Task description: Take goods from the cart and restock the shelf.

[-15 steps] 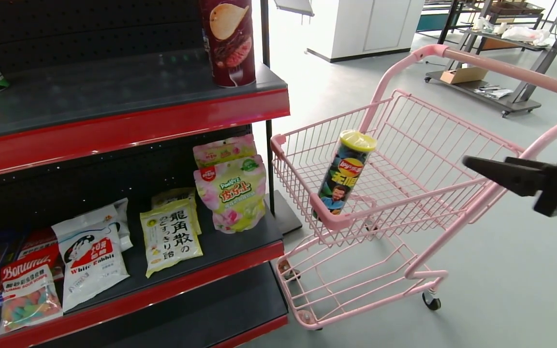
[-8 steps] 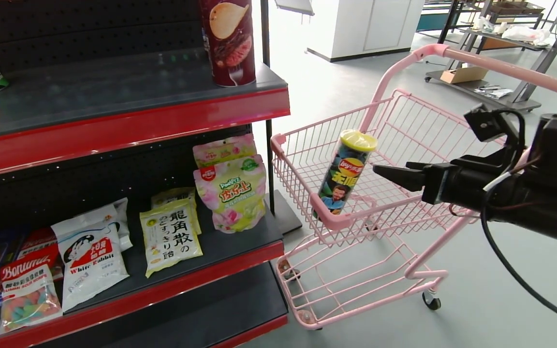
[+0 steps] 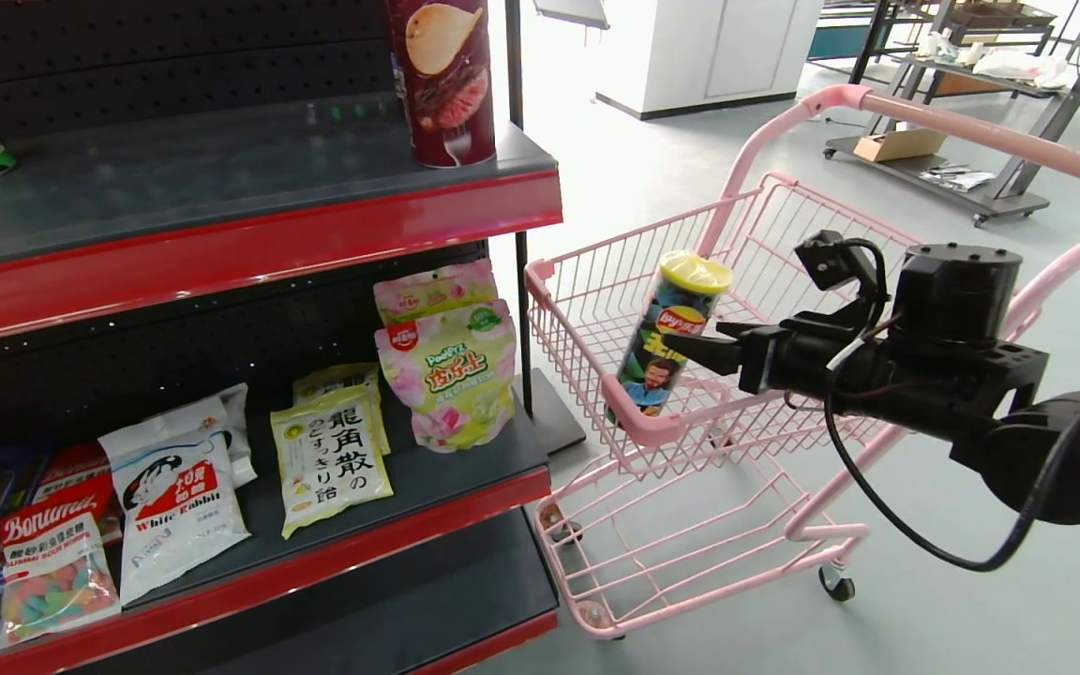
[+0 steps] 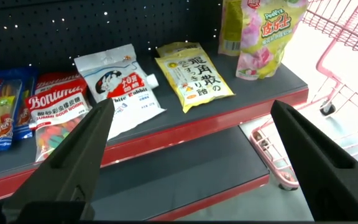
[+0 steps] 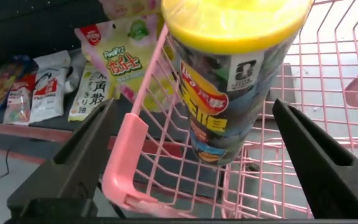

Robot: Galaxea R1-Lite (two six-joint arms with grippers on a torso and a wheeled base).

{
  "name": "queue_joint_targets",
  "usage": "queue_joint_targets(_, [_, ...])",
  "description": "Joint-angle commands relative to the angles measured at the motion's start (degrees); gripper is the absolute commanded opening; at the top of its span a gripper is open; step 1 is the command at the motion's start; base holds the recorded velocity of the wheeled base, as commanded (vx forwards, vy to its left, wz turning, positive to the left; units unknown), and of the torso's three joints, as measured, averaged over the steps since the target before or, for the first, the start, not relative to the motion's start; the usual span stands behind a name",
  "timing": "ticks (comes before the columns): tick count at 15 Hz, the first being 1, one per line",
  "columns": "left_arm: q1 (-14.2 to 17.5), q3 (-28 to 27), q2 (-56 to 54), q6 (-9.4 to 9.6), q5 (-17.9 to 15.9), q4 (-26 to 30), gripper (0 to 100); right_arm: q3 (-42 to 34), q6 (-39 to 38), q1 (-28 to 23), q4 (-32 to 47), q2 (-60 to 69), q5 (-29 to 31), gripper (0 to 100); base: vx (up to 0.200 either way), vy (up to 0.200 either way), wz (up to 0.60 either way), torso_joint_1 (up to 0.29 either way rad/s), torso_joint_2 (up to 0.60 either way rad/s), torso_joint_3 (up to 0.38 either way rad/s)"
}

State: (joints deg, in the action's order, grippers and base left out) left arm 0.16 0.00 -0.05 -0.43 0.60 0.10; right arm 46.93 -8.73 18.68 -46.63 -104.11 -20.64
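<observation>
Pink cart (image 3: pixel 638 427) wire is seen from the head view, the yellow-lidded chip can (image 3: pixel 676 323) standing slightly tilted in its front corner beside the shelf (image 3: pixel 249 234). Within a second, the right gripper (image 3: pixel 701 343) has been swung in from the frame's edge to the can. From the left wrist, the left gripper (image 4: pixel 191 155) is held spread wide over bagged snacks (image 4: pixel 120 93). From the right wrist, widely parted fingers (image 5: pixel 79 162) are shown flanking the can, so a grasp is judged imminent.
</observation>
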Motion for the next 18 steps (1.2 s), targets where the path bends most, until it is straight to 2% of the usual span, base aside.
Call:
queue_joint_targets(1, [0.02, 0.0, 0.05, -0.01, 0.02, -0.01, 100, 3.08, 0.2, -0.13, -0.13, -4.53, -0.28, 100, 0.0, 0.0, 0.0, 0.0, 0.0, 0.0])
queue_joint_targets(4, [0.02, 0.0, 0.05, -0.01, 0.02, -0.01, 100, 6.24, 0.47, -0.13, -0.22, -7.78, -3.0, 100, 0.0, 0.0, 0.0, 0.0, 0.0, 0.0])
queue_joint_targets(12, [0.02, 0.0, 0.05, 0.08, 0.02, -0.01, 100, 16.08, 2.31, -2.15, -0.04, -15.34, -3.0, 100, 0.0, 0.0, 0.0, 0.0, 0.0, 0.0])
queue_joint_targets(13, [0.02, 0.0, 0.05, 0.08, 0.02, -0.01, 100, 16.44, 2.31, -2.15, -0.04, -15.34, -2.74, 0, 0.0, 0.0, 0.0, 0.0, 0.0, 0.0])
queue_joint_targets(18, [0.02, 0.0, 0.05, 0.08, 0.02, -0.01, 100, 15.82, 2.4, -2.24, -0.3, -12.35, -1.16, 0, 0.0, 0.0, 0.0, 0.0, 0.0, 0.0])
